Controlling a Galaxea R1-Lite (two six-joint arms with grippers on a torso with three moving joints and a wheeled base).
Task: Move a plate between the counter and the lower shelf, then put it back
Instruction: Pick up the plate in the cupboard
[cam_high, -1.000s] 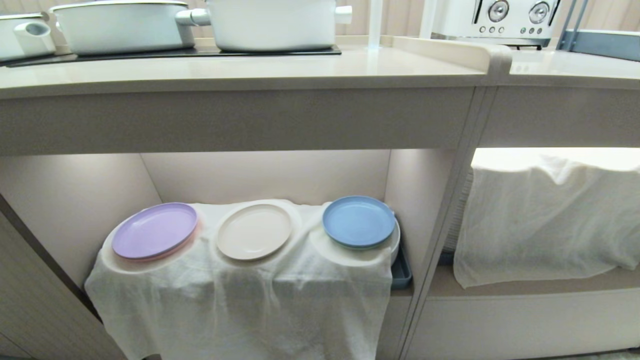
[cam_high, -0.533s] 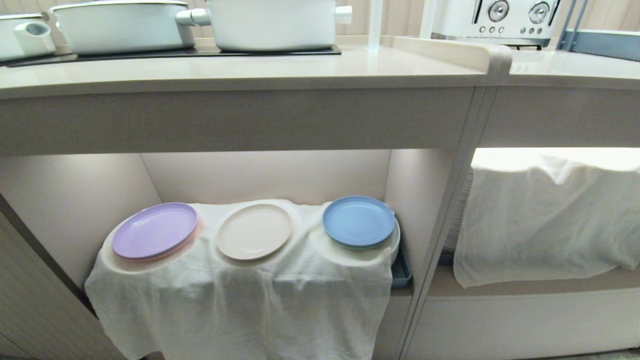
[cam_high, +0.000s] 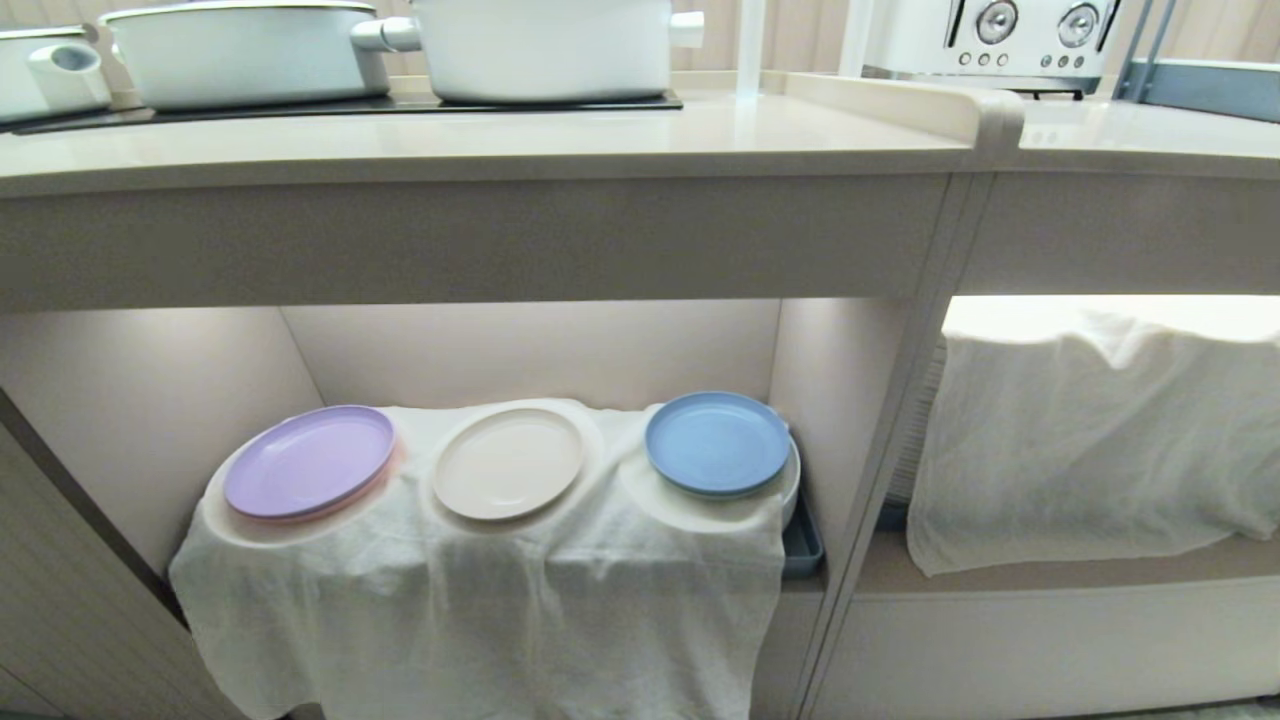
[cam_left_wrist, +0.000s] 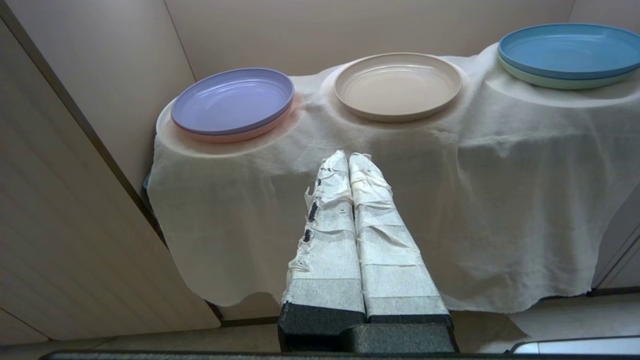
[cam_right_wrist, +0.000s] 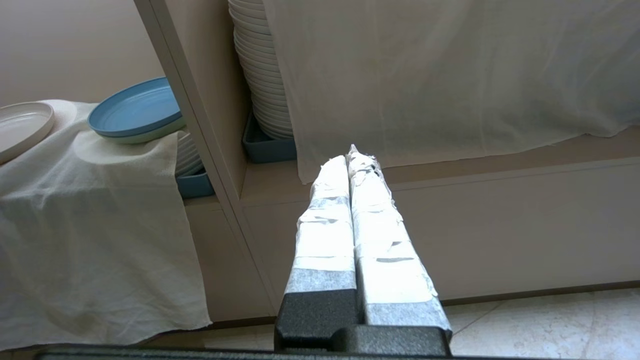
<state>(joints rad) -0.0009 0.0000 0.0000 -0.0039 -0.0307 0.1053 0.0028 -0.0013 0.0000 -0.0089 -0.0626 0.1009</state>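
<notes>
A: Currently, where is the plate (cam_high: 508, 463)?

B: It lies flat on the white cloth (cam_high: 480, 600) in the lower shelf (cam_high: 530, 350), on the middle mound, between the lilac plate (cam_high: 309, 461) and the blue plate (cam_high: 717, 443). All three are apart from each other. The counter (cam_high: 480, 140) above carries white pots (cam_high: 540, 45) on a black hob panel (cam_high: 350, 103) and a toaster (cam_high: 990, 40) past the raised ridge.

A: State of the left gripper (cam_left_wrist: 348, 158)?

B: Jaws closed, taped fingers pressed together, nothing held. It hangs in front of the draped cloth, below the plates and clear of them.

A: And the right gripper (cam_right_wrist: 350, 156)?

B: Jaws closed as well, empty. It points at the neighbouring compartment, where a second cloth (cam_right_wrist: 440, 75) hangs in front of a stack of white plates (cam_right_wrist: 262, 75) standing in a blue tray (cam_right_wrist: 267, 146).
</notes>
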